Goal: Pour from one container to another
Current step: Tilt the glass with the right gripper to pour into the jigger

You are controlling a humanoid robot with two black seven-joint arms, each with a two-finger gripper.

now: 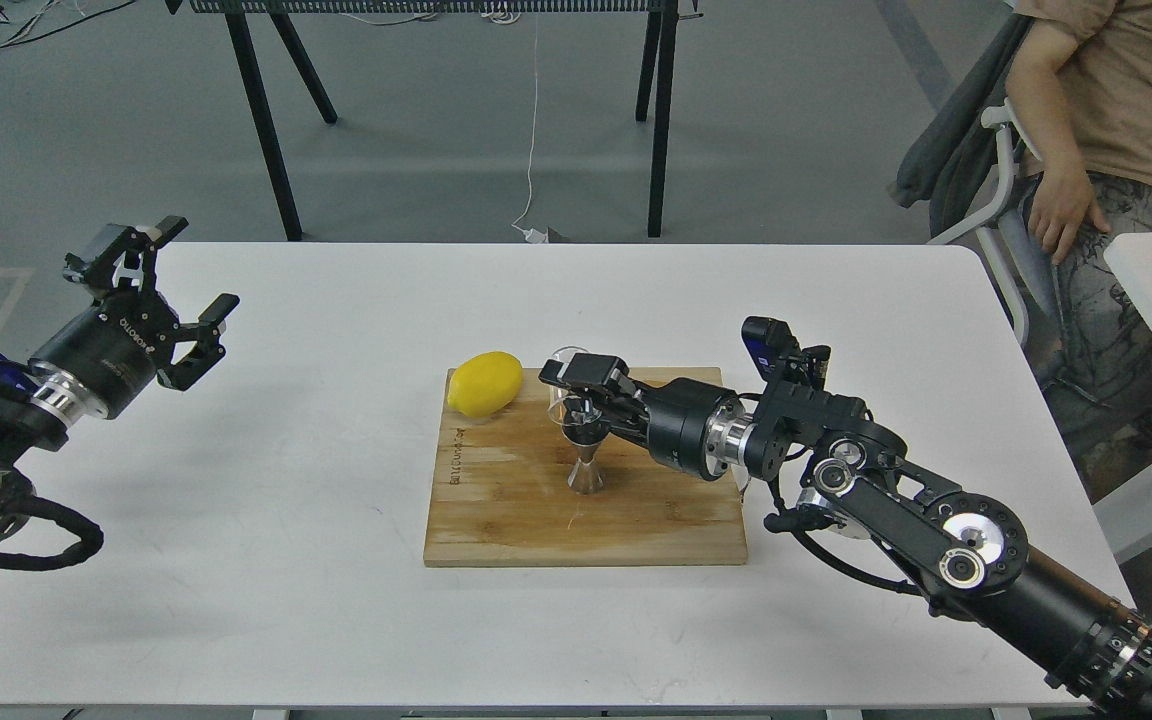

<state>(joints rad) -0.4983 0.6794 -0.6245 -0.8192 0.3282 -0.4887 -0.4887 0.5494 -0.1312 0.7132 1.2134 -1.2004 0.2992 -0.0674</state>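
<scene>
The right gripper [576, 392] was clamped on the cup [564, 378], holding it just above the jigger [586, 458]. The cup showed only as a clear rim and wall at the gripper's far side, mostly hidden by the black fingers; its tilt could not be told. The jigger stood upright near the middle of the board [586, 470], its upper cone partly covered by the gripper, its lower cone resting on the wood.

A lemon [485, 382] lay on the board's far left corner, just beside the cup and apart from the jigger. The board sat on the white table [336, 600], with the right arm reaching over its right edge.

The left gripper [176, 290] hung over the table's left edge, well apart from the board, its 2 fingers spread with nothing between them.

Beyond the table stood the black legs of a frame [276, 150], with a white cable [533, 130] trailing on the grey floor. At the right a person [1116, 120] in a tan shirt sat on a chair [1001, 170].
</scene>
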